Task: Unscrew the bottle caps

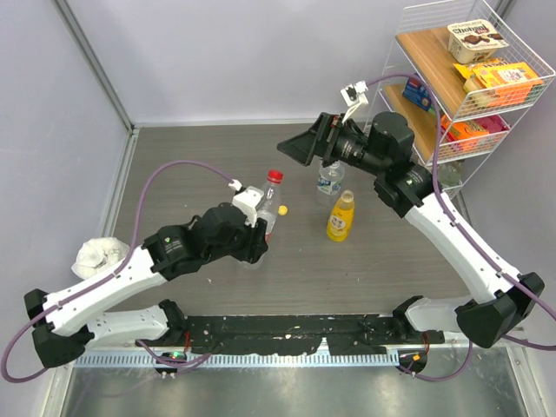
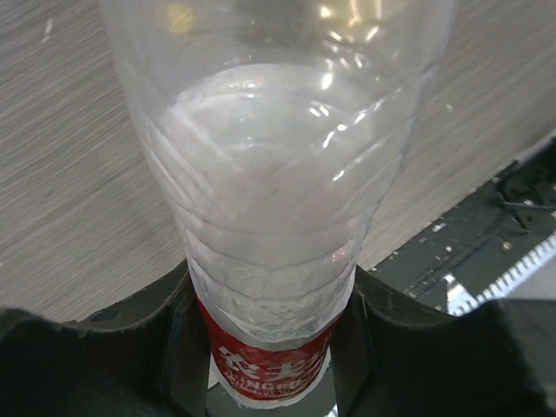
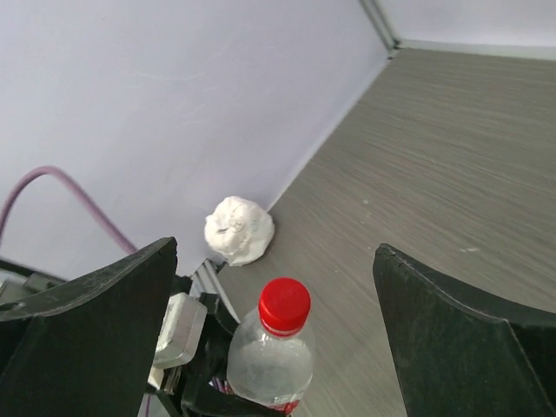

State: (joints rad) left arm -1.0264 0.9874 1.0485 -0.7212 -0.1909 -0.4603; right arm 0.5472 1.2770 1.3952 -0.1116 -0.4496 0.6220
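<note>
Grey wood-grain table [image 1: 391, 261], pale walls: the left gripper [image 2: 271, 339] is clenched on the red-label bottle [image 2: 274, 217], while the right gripper [image 1: 295, 143] hangs released, fingers spread wide.

Only the overhead view shows the yellow cap [image 1: 282, 209] lying loose on the table just beside the held bottle, the yellow-orange bottle [image 1: 341, 217] standing apart from it, the blue-label bottle [image 1: 329, 181] under the right arm with its top hidden, and a wire shelf [image 1: 417, 22] stocked with snack packs [image 1: 499, 80]. The left wrist view shows fingers pressed on either side of the red label; what the clear body holds cannot be told. The right wrist view shows the red cap [image 3: 284, 304] on its neck and a crumpled white cloth [image 3: 239, 228] against the wall.
</note>
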